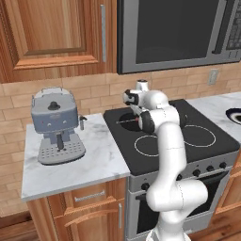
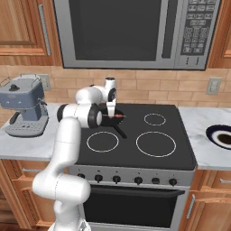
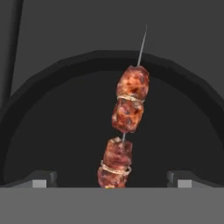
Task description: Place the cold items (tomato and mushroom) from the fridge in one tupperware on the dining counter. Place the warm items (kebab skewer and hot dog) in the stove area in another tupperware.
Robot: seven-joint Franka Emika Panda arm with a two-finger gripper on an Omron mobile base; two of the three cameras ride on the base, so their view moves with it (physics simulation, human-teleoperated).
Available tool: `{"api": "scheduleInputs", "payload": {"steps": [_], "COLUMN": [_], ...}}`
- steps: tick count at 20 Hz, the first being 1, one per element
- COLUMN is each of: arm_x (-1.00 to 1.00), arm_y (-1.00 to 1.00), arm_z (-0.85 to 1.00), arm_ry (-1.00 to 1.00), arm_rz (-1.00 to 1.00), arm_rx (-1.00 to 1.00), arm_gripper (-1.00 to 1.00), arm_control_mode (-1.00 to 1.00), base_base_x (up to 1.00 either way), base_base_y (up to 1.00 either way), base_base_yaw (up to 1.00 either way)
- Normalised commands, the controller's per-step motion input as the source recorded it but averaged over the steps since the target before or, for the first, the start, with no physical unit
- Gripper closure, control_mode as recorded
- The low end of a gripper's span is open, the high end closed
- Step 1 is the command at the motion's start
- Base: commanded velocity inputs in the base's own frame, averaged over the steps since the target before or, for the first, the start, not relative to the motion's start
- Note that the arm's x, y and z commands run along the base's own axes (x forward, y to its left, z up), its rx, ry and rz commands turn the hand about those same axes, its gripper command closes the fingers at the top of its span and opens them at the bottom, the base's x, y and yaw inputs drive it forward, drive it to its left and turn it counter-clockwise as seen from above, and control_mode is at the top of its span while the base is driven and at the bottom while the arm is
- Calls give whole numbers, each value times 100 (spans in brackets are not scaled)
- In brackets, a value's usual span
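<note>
On the stove (image 2: 171, 149), one kebab skewer (image 3: 124, 127) lies in a dark pan (image 3: 52, 131), four chunks between the open claw's (image 3: 111, 181) tips; one coffee machine (image 1: 54, 123) stands on the counter (image 1: 99, 160) beside it.

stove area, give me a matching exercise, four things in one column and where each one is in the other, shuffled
Things:
1. kebab skewer
2. coffee machine
3. microwave
4. pincer

Places:
A. on the wall above the stove
B. on the marble worktop left of the stove
C. lying in the dark pan on the stove's back left burner
D. open, low over the pan, one tip on each side of the skewer's near end

Pairs: 1-C, 2-B, 3-A, 4-D
</note>
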Motion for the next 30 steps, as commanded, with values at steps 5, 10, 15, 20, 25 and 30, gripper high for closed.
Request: {"api": "scheduleInputs", "payload": {"steps": [5,10,15,20,25,30], "arm_x": [4,14,0,0,0,0], "arm_y": [0,0,0,0,0,0], "arm_z": [-19,-3,-8,-14,-13,-6], "arm_ry": [0,0,0,0,0,0], "arm_rz": [0,0,0,0,0,0], "arm_rx": [0,0,1,3,3,1], "arm_gripper": [-100,-100,-100,-100,100,100], "arm_control_mode": [-100,-100,-100,-100,-100,-100], "base_base_x": [0,0,0,0,0,0], "base_base_y": [0,0,0,0,0,0], "base_base_yaw": [0,0,0,0,0,0]}}
